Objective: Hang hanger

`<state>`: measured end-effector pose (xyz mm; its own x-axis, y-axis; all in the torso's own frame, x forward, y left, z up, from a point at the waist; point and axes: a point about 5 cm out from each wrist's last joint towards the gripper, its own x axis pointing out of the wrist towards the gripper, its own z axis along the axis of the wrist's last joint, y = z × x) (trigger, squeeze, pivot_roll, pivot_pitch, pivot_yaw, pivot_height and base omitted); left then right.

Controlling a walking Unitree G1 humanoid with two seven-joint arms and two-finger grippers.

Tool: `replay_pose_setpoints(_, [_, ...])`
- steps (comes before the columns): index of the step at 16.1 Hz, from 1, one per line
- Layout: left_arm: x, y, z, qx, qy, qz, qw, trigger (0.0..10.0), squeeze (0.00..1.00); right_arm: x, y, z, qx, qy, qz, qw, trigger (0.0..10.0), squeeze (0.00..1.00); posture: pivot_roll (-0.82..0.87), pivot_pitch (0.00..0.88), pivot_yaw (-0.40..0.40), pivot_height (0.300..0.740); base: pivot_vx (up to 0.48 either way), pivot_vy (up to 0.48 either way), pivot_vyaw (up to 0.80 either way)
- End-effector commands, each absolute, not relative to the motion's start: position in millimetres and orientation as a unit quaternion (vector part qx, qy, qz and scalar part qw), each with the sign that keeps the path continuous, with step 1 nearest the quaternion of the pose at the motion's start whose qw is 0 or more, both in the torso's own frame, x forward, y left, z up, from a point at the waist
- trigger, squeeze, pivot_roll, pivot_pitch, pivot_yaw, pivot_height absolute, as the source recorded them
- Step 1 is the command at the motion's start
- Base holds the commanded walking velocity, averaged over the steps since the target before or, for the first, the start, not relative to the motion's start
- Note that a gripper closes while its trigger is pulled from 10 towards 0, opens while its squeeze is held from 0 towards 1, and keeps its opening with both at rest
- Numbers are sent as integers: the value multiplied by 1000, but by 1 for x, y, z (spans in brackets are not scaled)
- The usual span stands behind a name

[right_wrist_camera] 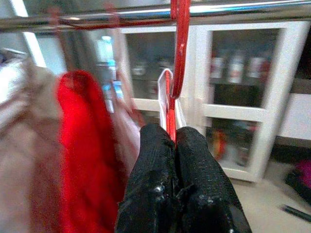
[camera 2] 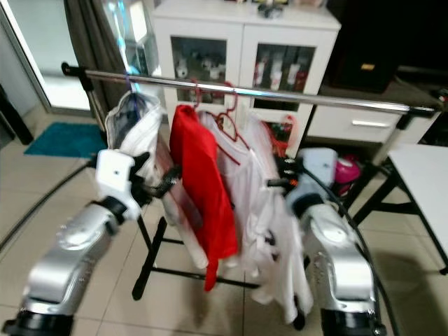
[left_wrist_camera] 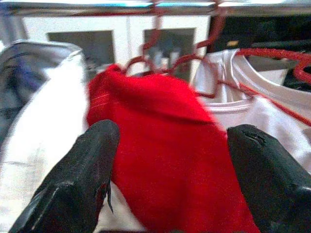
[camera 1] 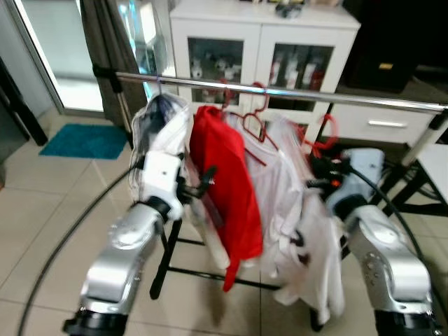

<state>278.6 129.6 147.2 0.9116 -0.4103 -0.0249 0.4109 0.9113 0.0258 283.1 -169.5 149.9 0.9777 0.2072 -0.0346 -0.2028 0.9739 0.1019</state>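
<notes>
Indoor room, moderately bright. Daylight enters through a glass door [camera 1: 59, 49] at ten o'clock, washing it pale. A glare streak runs along the metal rail [camera 1: 280, 91]. The dark corner at one o'clock loses detail. Head views are softly blurred throughout; both wrist views smear, especially the red garment [left_wrist_camera: 160, 145].

No readable text, label or number anywhere.
</notes>
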Motion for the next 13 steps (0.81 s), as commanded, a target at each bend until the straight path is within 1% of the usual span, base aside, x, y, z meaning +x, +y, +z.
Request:
replay_pose_setpoints(1, [276, 123, 150, 18, 6, -227, 974, 10000, 0, 284, -175, 164, 51, -13, 102, 993, 10000, 0, -76, 1, -11, 740, 0, 0, 0])
replay_pose_setpoints(8, [276, 127, 153, 39, 1, -243, 969, 10000, 0, 293, -178, 173, 29, -23, 100, 994, 10000, 0, -72, 0, -6, 740, 0, 0, 0])
replay_pose_setpoints(11, [273, 126, 156, 47, 2, -277, 960, 10000, 0, 303, -184, 178, 23, -22, 81, 996, 10000, 0, -74, 0, -2, 740, 0, 0, 0])
replay_pose_setpoints(13, [270, 123, 157, 62, -1, -310, 949, 10000, 0, 315, -185, 183, 19, -21, 76, 997, 10000, 0, -74, 0, -1, 740, 0, 0, 0])
